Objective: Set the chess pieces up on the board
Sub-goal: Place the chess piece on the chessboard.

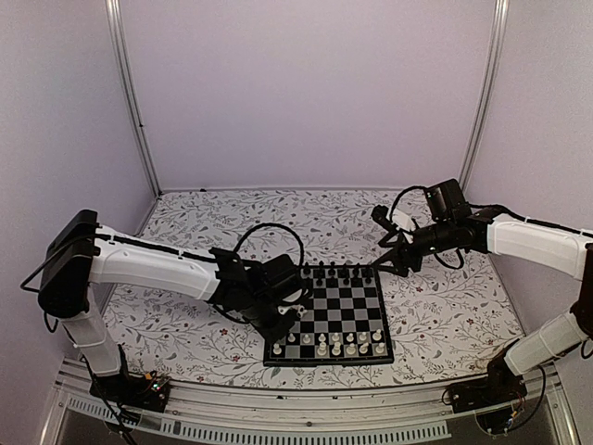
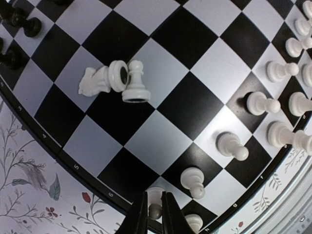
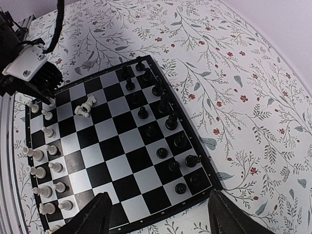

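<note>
Chess pieces (image 2: 233, 146) look nearly set: left gripper (image 2: 155, 196) clamps a white pawn (image 2: 155, 209) at its square, right gripper (image 3: 159, 195) gapes empty, and the toppled knight (image 2: 95, 80) probably comes next.

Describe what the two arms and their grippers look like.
Both the left arm and the right arm have smooth white tubular shells with black joints and black bases. A thin black cable loops above the left wrist; another arcs over the right. The left gripper has slim dark fingers; the right gripper shows broader dark ones. No markings are legible.
</note>
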Robot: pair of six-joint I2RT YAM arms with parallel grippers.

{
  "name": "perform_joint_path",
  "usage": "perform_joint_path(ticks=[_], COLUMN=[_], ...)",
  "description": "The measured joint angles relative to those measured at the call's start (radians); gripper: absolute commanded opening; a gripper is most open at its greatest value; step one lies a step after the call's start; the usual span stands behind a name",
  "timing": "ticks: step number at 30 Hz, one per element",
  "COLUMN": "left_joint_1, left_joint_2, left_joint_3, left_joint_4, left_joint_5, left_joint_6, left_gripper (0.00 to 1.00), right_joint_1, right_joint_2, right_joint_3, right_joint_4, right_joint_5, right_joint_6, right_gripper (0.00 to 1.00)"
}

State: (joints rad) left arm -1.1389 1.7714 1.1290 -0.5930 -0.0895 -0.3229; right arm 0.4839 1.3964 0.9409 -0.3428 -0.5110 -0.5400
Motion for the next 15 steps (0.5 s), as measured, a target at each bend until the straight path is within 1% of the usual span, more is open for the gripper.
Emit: perform_joint_path(ticks=[3,7,11,15], left_joint_1=[0.0,0.0,0.0,0.0], left_joint_2=[0.0,0.0,-0.016,-0.054], left_joint_3=[0.0,0.0,0.001,0.02], left_joint_4=[-0.005,-0.013,-0.021,-0.049], left_joint_5=[-0.001,-0.002,-0.005,-0.018], left_joint_6=[-0.002,-0.006,-0.005,0.003], left_gripper=[0.17,0.24,0.35,0.43], right_joint_1=[0.0,0.0,0.0,0.0], right_joint_2=[0.0,0.0,0.0,0.0], right_joint_3=[0.0,0.0,0.0,0.001], right_joint_4=[0.0,-0.001,-0.009,-0.055], right_joint_5=[-0.001,0.0,0.001,-0.001], right_joint_6=[0.0,0.0,-0.005,-0.026], right_gripper=[0.71,0.71,0.71,0.68])
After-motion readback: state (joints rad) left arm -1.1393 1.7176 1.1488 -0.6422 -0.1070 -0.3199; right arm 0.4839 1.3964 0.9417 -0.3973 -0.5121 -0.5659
